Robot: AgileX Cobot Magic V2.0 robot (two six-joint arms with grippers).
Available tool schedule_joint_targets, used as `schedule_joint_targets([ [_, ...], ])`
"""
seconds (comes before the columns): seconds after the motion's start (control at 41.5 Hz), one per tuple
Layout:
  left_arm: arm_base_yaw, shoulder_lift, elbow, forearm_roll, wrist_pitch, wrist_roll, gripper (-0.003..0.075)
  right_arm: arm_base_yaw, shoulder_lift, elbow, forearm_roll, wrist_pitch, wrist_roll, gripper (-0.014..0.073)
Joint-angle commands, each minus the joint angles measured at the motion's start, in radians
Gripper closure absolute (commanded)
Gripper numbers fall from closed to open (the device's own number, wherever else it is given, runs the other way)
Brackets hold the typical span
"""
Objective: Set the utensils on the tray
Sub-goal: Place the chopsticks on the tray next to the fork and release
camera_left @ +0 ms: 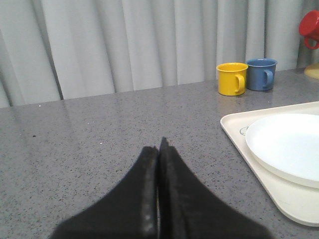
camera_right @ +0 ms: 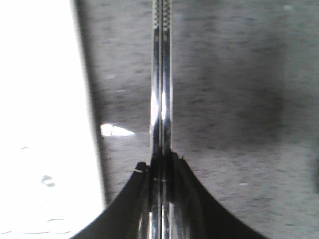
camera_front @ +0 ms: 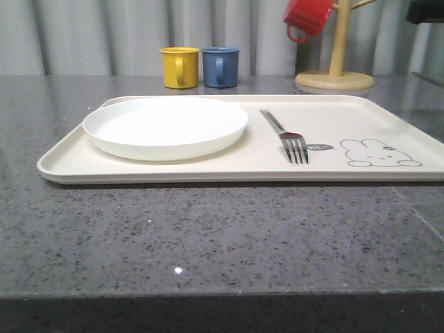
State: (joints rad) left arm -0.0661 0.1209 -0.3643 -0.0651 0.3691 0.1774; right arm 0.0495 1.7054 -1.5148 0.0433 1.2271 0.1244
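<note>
Two utensils, the plate (camera_front: 165, 126) and fork (camera_front: 286, 136), are already lying on the tray (camera_front: 208, 168). Right tool (camera_right: 162, 164) is clamping the chopsticks (camera_right: 162, 74) over the counter (camera_right: 224, 99) just beside the tray's edge, seemingly ferrying them over. Left tool (camera_left: 159, 149) is sitting closed and empty, well above the counter.

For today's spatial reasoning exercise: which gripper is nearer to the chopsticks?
Right. The right gripper is shut on the chopsticks, holding them above the grey table beside the tray. The left gripper is shut over bare table, left of the tray.
</note>
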Motion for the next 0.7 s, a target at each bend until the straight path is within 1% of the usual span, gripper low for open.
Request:
schedule_joint_targets([
  [0.0,0.0,0.01,-0.028,-0.011,-0.085,-0.009,0.0739,0.069,-0.049,-0.028,0.011,-0.01,0.044,0.0575],
  [0.169,0.0,0.01,-0.028,-0.011,-0.085,-0.009,0.0739,0.186,-0.049,-0.028,0.024,-0.069,0.116,0.0575],
  [0.314,0.0,0.01,-0.028,-0.011,-0.085,-0.009,0.0739,0.246,-0.048,-0.028,0.055,-0.122,0.154,0.0575],
  [0.675,0.0,0.01,-0.028,-0.011,-0.085,-0.009,0.0739,0.259,0.013,-0.028,0.064,-0.182,0.201,0.0575],
])
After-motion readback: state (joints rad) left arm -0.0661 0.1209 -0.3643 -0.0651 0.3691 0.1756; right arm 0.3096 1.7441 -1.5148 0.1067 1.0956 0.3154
